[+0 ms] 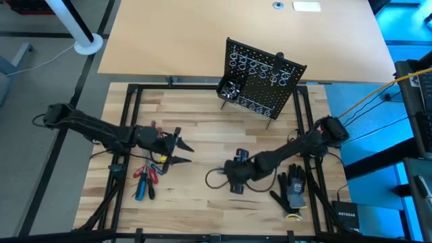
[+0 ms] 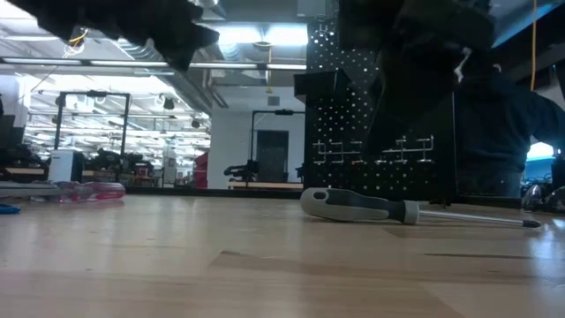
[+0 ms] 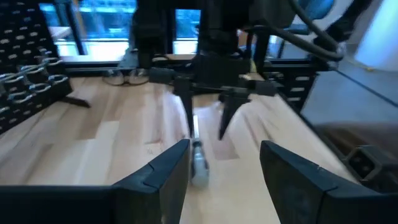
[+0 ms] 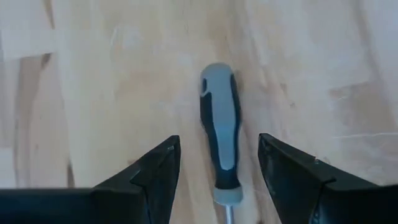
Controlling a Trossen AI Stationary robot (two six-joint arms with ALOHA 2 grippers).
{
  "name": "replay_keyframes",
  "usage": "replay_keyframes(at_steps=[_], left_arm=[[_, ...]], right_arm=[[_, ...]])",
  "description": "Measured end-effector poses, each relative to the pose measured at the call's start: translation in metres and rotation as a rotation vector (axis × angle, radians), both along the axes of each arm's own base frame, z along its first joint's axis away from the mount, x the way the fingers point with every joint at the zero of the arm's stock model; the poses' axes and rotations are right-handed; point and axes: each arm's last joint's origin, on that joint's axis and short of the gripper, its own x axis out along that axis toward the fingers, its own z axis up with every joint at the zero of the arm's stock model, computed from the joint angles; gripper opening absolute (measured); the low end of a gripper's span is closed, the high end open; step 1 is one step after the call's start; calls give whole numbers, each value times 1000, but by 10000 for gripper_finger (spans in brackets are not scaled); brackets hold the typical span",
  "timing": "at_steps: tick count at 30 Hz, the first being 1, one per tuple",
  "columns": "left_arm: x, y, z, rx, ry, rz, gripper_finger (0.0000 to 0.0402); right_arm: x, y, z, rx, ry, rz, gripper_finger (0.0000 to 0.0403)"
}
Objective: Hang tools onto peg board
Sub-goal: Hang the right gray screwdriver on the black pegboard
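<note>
A screwdriver with a grey-and-black handle lies flat on the wooden table, its shaft pointing toward the table's right. My right gripper hangs open over it. One finger stands on each side of the handle's shaft end, without touching. My left gripper is open and held level at the table's left, pointing at the screwdriver and at the right gripper. The black peg board stands on thin legs at the table's far edge.
Several red- and blue-handled tools lie in a pile near the left arm. A black-and-grey glove lies at the near right. Black frame rails run along the table's sides. Bare wood lies between the grippers and the peg board.
</note>
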Motion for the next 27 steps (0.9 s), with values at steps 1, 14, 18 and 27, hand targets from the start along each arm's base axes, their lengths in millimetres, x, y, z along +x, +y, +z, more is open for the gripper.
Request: replay_keyframes(at_steps=[1, 14, 18, 27], left_arm=[[-1, 0, -3, 1, -8, 9, 184], [-2, 2, -10, 7, 6, 26, 184], [-2, 1, -11, 8, 9, 26, 184], [-1, 1, -12, 9, 15, 27, 184]], right_arm=[[1, -3, -2, 26, 6, 3, 216], [-3, -21, -45, 98, 1, -4, 216], [2, -21, -56, 104, 3, 29, 215], [4, -20, -62, 107, 5, 39, 129]])
